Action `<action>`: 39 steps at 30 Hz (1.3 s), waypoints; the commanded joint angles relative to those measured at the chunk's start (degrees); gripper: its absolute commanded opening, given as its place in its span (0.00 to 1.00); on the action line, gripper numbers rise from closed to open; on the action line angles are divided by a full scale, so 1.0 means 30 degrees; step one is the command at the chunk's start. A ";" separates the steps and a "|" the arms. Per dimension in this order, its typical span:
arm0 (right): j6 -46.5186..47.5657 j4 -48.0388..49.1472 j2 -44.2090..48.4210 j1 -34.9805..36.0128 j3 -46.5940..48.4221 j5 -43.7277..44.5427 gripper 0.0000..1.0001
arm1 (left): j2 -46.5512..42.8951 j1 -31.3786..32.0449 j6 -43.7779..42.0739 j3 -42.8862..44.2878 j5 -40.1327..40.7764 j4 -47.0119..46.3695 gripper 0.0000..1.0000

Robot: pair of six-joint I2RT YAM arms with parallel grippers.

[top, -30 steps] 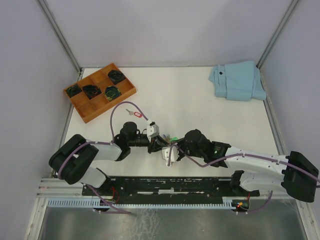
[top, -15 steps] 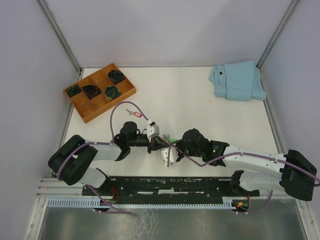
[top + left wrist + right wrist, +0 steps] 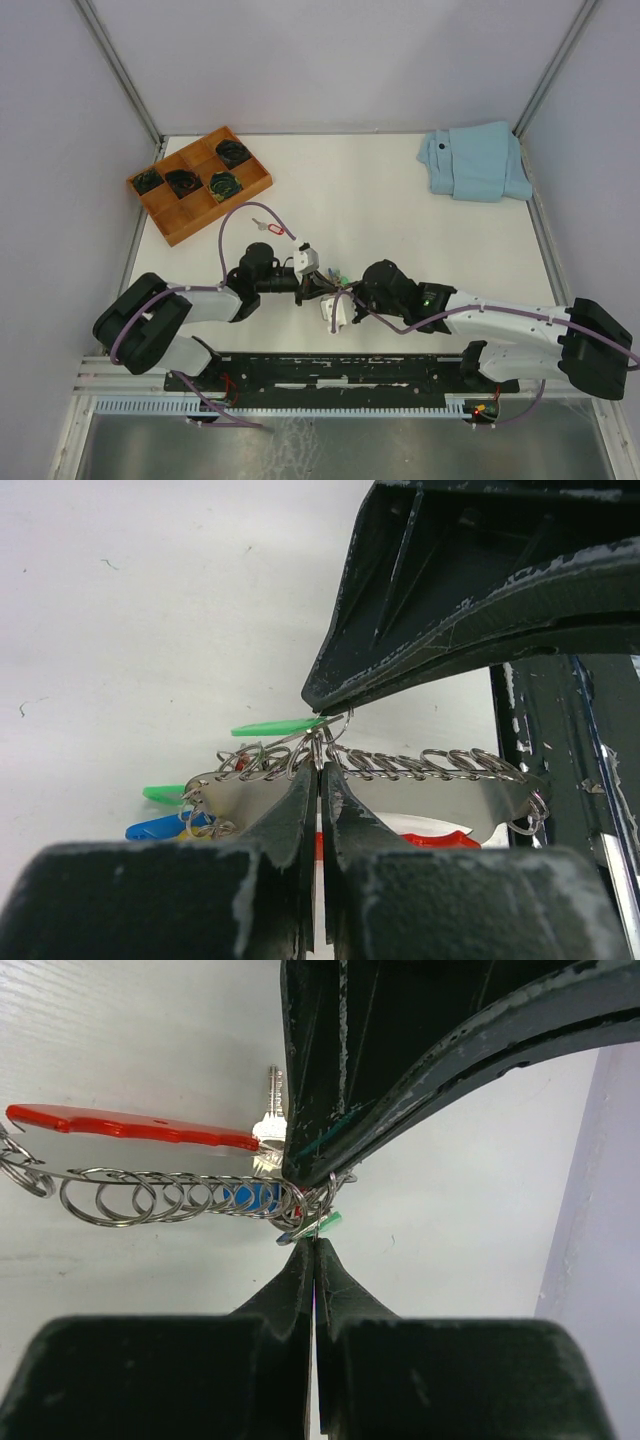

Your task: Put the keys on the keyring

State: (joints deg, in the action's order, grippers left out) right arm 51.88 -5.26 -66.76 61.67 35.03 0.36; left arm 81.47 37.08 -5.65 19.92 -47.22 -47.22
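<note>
The keyring (image 3: 430,790) hangs just off the table (image 3: 380,200) close in front of the arm bases, strung between both tools: the left gripper (image 3: 320,775) is pinched fully shut on a small wire loop partway along the row of rings, and the right gripper (image 3: 314,1250) is clamped just as tight on the same cluster from the opposite side. Which loop each one bites, I can't tell. The green-tagged key (image 3: 275,727) sits right at that junction. This bunch looks light but floppy and slick, thin springy wire, so the flat metal plate or red band is the surer hold. Further out, the red-tagged key (image 3: 276,230) lies loose on the table, best taken by its plastic tag. Beyond it sits the wooden tray (image 3: 185,222), and the blue cloth (image 3: 478,160) at the far right.
</note>
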 commanded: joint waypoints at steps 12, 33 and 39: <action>-0.0747 0.0720 -0.1398 0.0505 0.0692 -0.0136 0.01 | 0.0129 0.0000 0.1463 -0.0314 0.0273 -0.3678 0.03; 0.0304 0.0136 0.0674 0.0491 0.1425 -0.0281 0.01 | 0.0237 0.0005 0.0418 0.0281 -0.0664 -0.1802 0.25; 0.0545 0.0038 0.0434 0.0488 0.1824 -0.0559 0.01 | 0.0654 0.0047 0.0306 0.0720 -0.1229 -0.1169 0.26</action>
State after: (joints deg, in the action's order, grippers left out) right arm 52.38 -7.46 -66.08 62.89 36.69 -0.25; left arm 82.63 37.08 -3.14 19.77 -48.45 -51.13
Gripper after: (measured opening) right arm 0.012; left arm 0.259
